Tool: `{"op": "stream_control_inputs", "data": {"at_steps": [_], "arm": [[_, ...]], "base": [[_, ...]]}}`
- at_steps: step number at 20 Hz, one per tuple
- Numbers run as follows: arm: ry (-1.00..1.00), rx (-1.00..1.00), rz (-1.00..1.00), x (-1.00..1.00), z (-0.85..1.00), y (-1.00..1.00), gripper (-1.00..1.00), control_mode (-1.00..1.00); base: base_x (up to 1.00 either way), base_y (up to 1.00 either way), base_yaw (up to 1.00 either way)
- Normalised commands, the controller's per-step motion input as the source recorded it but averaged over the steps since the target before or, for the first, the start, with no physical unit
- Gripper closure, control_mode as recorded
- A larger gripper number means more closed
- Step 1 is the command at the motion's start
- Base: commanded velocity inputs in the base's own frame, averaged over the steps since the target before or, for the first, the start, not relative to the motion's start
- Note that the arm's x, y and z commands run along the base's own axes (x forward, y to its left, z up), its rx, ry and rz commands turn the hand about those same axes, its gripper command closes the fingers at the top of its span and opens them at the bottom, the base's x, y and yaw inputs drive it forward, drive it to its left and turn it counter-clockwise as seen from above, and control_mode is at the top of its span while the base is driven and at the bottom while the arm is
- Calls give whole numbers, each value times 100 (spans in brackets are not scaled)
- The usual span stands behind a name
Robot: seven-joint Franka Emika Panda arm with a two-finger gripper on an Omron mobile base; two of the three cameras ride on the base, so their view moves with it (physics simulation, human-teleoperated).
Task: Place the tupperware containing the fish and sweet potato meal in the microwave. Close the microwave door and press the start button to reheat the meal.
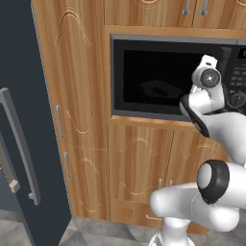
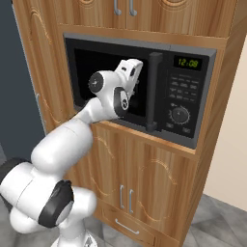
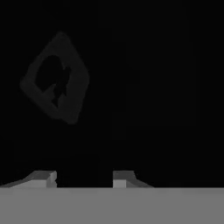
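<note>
You see the tupperware [image 1: 158, 89] as a low dark angular outline behind the black window of the microwave door [image 1: 163, 77], at centre frame in the left base view; in the hand view the same outline [image 3: 56, 78] sits in the upper left, faint against black. The door lies shut across the microwave [image 2: 140, 87], its thick vertical bar handle [image 2: 154, 91] standing just left of the control panel [image 2: 183, 96] in the right base view, where a green display, rows of buttons and a dial show. The gripper [image 3: 83, 177] rises at the bottom of the hand view, its two tips apart with nothing between them, facing the window. In the right base view the hand [image 2: 129, 72] is close before the glass, left of the handle. Wooden cabinets [image 1: 139, 163] surround the oven; a tall blue-grey door [image 1: 24, 120] fills the left edge of the left base view.
</note>
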Motion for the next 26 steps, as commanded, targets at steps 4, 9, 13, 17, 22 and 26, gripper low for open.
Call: {"op": "stream_control_inputs", "data": {"at_steps": [4,9,13,17,22,26], "arm": [[0,-6,12,-49,2,80,-100,-100],[-2,-3,0,-52,49,74,-100,-100],[3,6,0,-65,47,39,-100,-100],[0,32,-9,-73,38,7,-100,-100],[-6,59,-29,-96,6,-2,-100,-100],[-25,66,-37,-67,-10,-14,-100,-100]], "base": [[0,0,0],[0,0,0],[0,0,0],[0,0,0],[0,0,0],[0,0,0]]}}
